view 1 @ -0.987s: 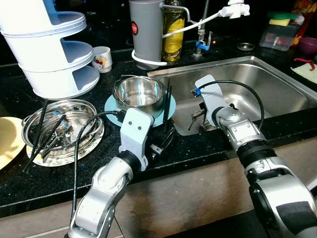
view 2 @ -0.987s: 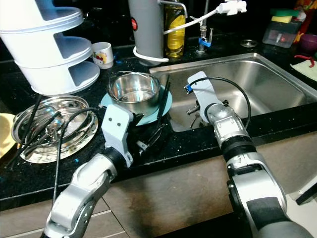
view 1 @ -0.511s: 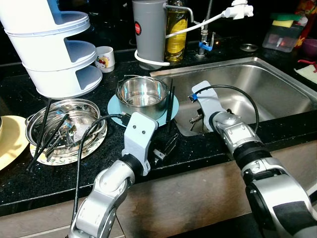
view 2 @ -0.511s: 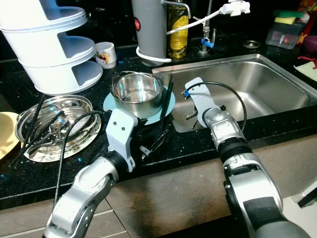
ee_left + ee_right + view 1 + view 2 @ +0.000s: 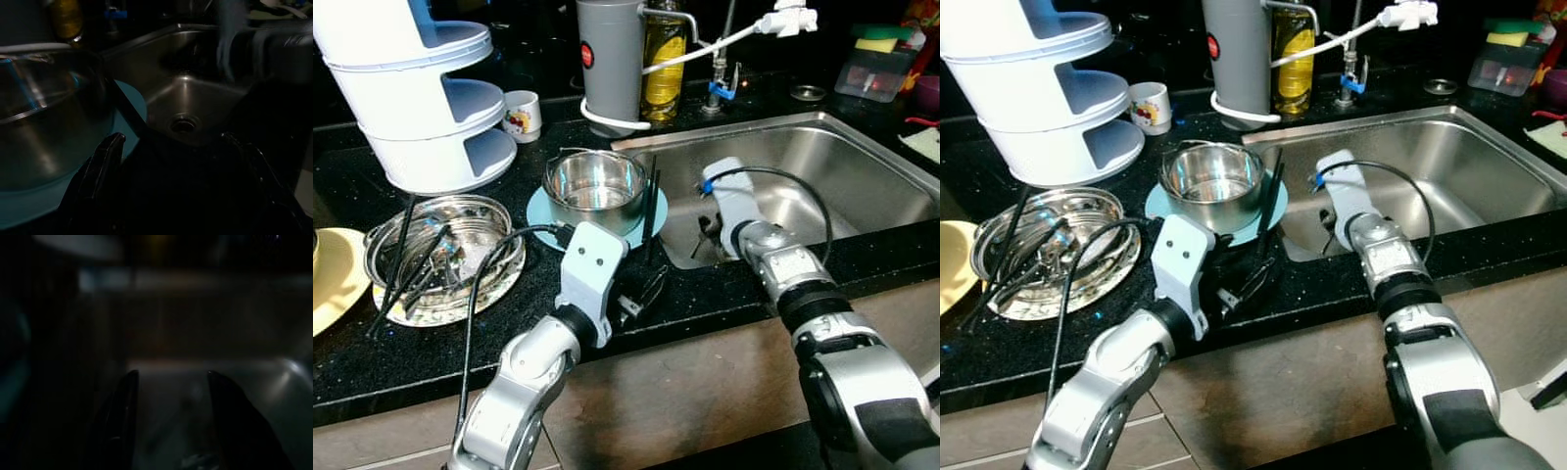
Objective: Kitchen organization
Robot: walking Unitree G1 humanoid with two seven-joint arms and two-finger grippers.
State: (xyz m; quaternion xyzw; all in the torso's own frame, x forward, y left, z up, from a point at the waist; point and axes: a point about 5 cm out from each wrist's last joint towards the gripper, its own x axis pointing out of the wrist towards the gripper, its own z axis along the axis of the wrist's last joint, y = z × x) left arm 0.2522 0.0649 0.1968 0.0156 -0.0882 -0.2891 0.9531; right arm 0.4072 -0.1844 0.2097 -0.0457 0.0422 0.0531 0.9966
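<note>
Right pincer (image 5: 707, 235) lowered, shiny steel sink (image 5: 594, 184)

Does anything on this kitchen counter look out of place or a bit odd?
Yes: black chopsticks lean against the steel pot on its blue mat, and more stick out at angles from the steel bowl of utensils beside it.

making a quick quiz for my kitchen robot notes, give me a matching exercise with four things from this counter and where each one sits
Things:
1. steel pot
2. small printed cup
3. black chopsticks
4. yellow oil bottle

Places:
A. behind the grey canister, near the tap
B. on the light blue round mat
C. beside the white tiered rack, at the back of the counter
D. leaning against the pot's side nearest the sink

Pairs: 1-B, 2-C, 3-D, 4-A
</note>
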